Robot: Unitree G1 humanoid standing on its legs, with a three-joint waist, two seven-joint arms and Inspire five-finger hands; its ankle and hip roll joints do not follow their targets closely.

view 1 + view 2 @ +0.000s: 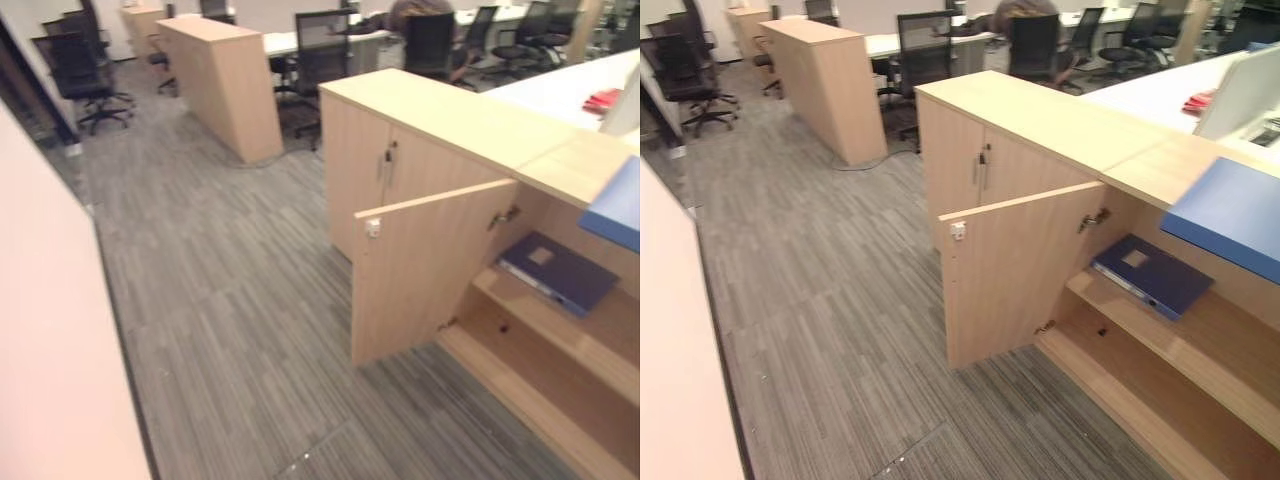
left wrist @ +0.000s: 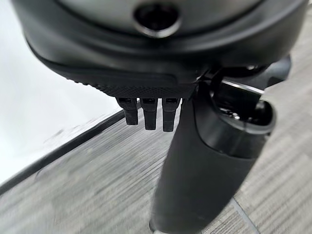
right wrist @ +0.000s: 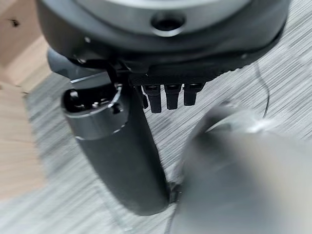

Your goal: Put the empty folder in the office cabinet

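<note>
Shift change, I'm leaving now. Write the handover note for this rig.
Left hand and right hand: open, empty, hanging above the grey carpet.
Light wooden office cabinet: door stands open.
Dark blue flat folder lies on its upper shelf, seemingly placed.
A lighter blue flat folder lies on the cabinet top.
Left: perhaps close the door.

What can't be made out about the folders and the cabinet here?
- Dark blue folder on the cabinet's upper shelf: contents hidden by its closed cover.
- Light blue folder on the cabinet top: cut off by the right edge of both eye views.
- Cabinet interior: its right part is cut off.
</note>
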